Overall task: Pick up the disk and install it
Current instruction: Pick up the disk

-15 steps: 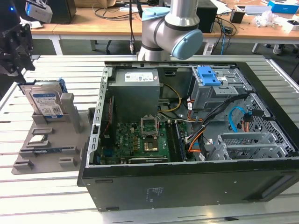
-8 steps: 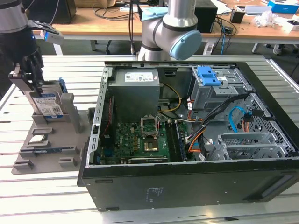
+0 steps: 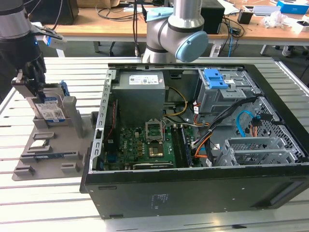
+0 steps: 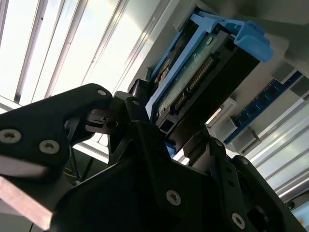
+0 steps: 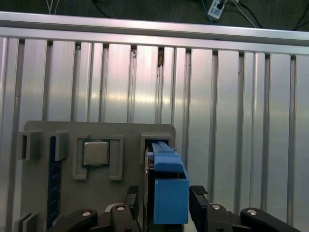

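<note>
The disk stands on edge in a slot of the grey parts holder at the exterior view's left, its white-and-blue label facing out. My gripper comes down on its top edge from above. In the first wrist view the blue carrier of the disk sits between the two black fingers, with my gripper straddling it. In the second wrist view the disk shows its connector edge, and my gripper is open around it. The disk rests in the holder's slot.
An open computer case lies at the exterior view's right of the holder, with a grey power-supply box, a motherboard and a blue bracket on the drive cage. A processor chip and a blue memory stick lie in the holder. The arm's base stands behind the case.
</note>
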